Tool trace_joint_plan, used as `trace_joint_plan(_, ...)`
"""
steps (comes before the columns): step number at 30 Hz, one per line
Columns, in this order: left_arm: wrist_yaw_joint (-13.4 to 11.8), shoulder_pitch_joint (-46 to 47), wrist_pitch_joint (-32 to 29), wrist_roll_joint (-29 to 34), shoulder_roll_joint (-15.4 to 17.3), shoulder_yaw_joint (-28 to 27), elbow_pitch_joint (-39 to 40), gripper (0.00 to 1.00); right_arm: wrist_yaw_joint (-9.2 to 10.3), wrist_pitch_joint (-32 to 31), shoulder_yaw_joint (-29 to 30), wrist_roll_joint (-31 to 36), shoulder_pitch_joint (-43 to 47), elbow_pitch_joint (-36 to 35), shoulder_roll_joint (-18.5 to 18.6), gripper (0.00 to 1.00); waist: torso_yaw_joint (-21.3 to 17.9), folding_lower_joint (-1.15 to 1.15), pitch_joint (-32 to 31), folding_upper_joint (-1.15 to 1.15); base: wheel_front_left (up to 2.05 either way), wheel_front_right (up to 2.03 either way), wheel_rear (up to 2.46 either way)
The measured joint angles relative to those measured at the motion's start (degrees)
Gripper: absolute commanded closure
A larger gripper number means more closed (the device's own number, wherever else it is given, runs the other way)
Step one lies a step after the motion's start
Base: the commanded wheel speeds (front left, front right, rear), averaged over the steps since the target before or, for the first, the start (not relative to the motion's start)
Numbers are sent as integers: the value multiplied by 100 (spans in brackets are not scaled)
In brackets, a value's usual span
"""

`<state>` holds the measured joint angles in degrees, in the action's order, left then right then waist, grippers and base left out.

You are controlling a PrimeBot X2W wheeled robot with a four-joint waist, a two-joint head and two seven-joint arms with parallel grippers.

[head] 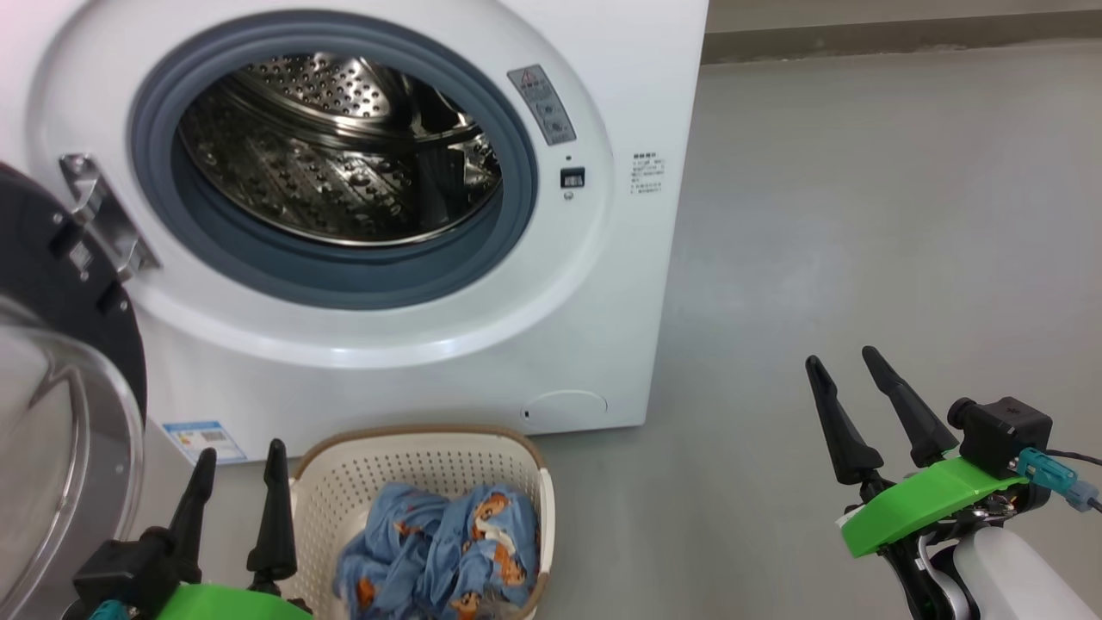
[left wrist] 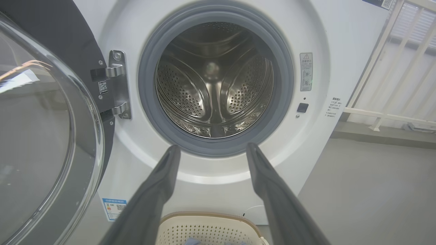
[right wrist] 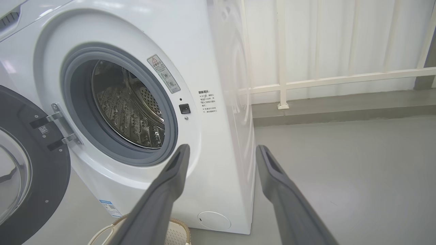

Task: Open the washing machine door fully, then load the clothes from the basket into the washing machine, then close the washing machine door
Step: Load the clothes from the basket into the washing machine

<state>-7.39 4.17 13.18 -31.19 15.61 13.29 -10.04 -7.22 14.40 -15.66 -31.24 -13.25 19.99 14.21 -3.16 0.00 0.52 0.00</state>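
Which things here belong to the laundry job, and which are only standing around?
Belong to the job:
- washing machine
- washing machine door, swung open
- basket
- clothes, lying in the basket

Only standing around:
- white railing behind the machine
- grey floor

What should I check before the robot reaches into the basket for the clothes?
1. Round black-rimmed glass door of the white front-loading washing machine swung out leftward: ok.
2. Door at its full swing: cannot tell.
3. Perforated steel drum mouth unblocked: ok.
4. Light blue printed clothes lying in the cream perforated plastic basket: ok.
5. Left gripper beside the basket, fingers apart, nothing held: ok.
6. Right gripper over the grey floor, fingers apart, nothing held: ok.
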Motion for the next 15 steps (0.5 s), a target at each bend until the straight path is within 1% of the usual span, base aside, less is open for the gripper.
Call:
trace_joint_plan(4, 3, 2, 1, -27, 0, 2, 0, 0, 0, 0, 5, 0, 0, -1, -7, 0, 3, 0, 5, 0, 140, -140, 0)
trace_joint_plan(7, 9, 2, 2, -53, 0, 2, 0, 0, 0, 0, 9, 0, 0, -1, -10, 0, 5, 0, 5, 0, 97, -97, 0)
trace_joint_plan(11, 11, 3, 2, -53, 0, 4, 1, 0, 0, 0, 10, 0, 0, -1, -14, 0, 12, 0, 11, 0, 49, -49, 0)
trace_joint_plan(15, 11, 4, 2, -54, 0, 9, 0, 0, 0, 0, 7, 1, 0, -1, -20, 0, 25, 0, 29, 0, 4, -4, 0)
